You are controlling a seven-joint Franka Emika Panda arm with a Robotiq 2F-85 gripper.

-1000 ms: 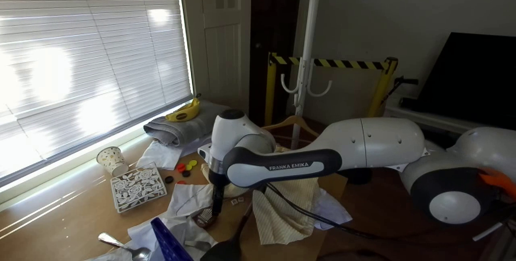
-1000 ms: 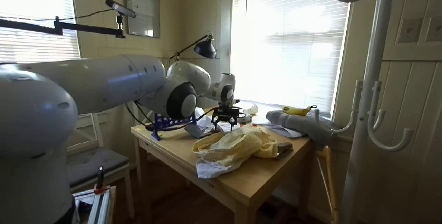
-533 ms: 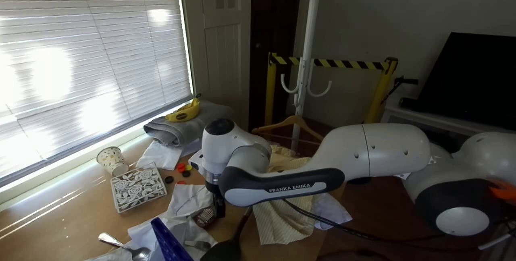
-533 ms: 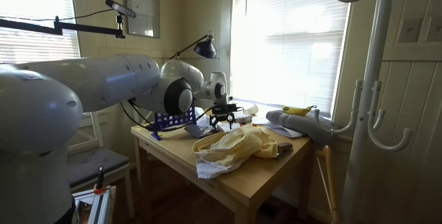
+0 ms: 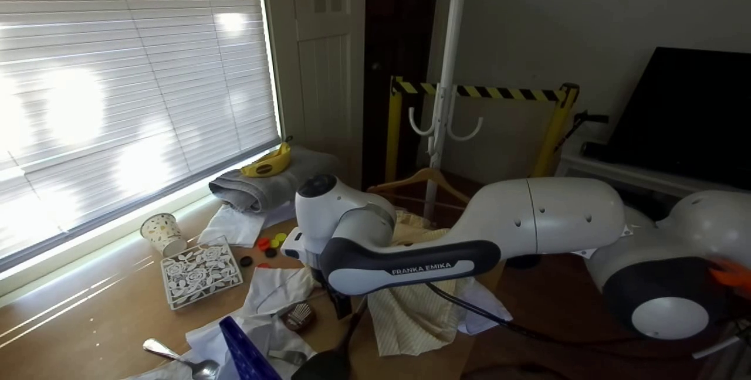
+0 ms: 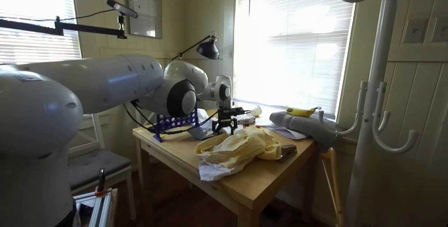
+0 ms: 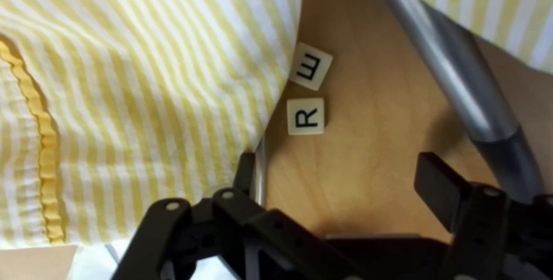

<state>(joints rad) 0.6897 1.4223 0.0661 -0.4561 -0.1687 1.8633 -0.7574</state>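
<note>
Pale arm (image 6: 105, 83) outstretched, wrist (image 6: 223, 90) above a downward, widely spread claw (image 7: 341, 182).

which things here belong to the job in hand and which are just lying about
Likely the job, judging by what is nearest the open gripper:
R tile
E tile
striped cloth
perhaps the metal handle

Seemingly just lying about:
paper cup
spoon
white trivet
grey towel

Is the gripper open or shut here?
Open: the wrist view shows the gripper with fingers wide apart, tabletop visible between them.

white arm (image 5: 557, 210), black cables (image 5: 516, 328)
</note>
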